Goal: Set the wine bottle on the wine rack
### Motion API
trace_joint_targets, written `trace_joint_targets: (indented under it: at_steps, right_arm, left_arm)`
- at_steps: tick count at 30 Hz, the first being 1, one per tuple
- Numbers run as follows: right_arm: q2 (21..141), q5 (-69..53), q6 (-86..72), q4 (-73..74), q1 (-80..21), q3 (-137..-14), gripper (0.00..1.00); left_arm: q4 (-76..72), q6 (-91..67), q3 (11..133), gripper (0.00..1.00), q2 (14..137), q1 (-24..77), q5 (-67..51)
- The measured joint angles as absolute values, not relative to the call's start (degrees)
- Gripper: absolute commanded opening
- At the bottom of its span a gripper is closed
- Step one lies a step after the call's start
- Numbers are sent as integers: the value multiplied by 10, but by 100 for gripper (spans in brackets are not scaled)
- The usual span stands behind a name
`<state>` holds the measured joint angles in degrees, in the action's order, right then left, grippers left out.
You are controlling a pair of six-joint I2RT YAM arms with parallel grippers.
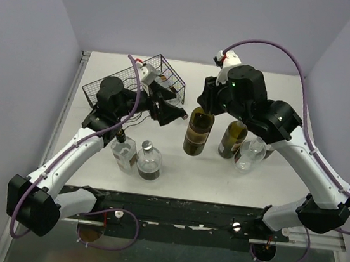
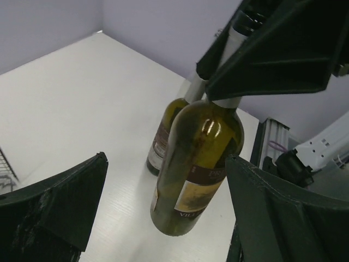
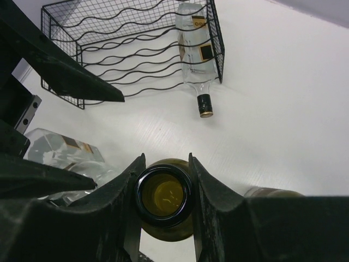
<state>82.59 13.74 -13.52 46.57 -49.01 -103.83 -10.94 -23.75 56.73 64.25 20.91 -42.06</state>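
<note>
Right gripper [image 3: 163,164] clamped on neck of olive-green glass wine bottle [image 2: 196,164], upright in air above white table [image 1: 176,169], right of black wire-mesh wine rack [image 3: 131,60], outside it. Left gripper [image 2: 164,158] spread wide, flanking bottle, not touching.

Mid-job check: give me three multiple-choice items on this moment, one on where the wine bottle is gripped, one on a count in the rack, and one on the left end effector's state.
1. The right end effector grips the green wine bottle at its: A base; B label; C neck.
2. Bottles lying in the wine rack: A none; B one; C three.
3. The left end effector is: A open; B shut on a bottle; C shut on nothing.

Answers:
1. C, since the right wrist view shows its fingers on either side of the bottle's mouth.
2. B, since a single clear bottle lies at one end of the rack, its neck poking out.
3. A, since its fingers stand wide apart, touching nothing.
</note>
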Motion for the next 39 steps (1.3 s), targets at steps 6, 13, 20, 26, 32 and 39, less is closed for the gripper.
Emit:
trace_joint_targets:
  at_steps: [6, 13, 20, 26, 32, 39]
  right_arm:
    - [803, 127, -140, 497, -488, -1039, 1]
    - [766, 126, -140, 498, -488, -1049, 1]
    - [736, 115, -140, 497, -487, -1058, 1]
    - [723, 105, -140, 491, -484, -1073, 1]
    - [720, 81, -151, 466, -484, -1085, 1]
    - [702, 81, -147, 460, -483, -1075, 1]
  left_arm:
    - [-186, -209, 541, 99, 650, 267, -449]
    - [-254, -191, 538, 99, 675, 332, -472]
    - [-246, -173, 538, 99, 722, 366, -453]
    - [-233, -150, 556, 99, 742, 387, -452]
    - [-216, -117, 569, 94, 767, 403, -457]
    - [-199, -77, 575, 40, 774, 412, -470]
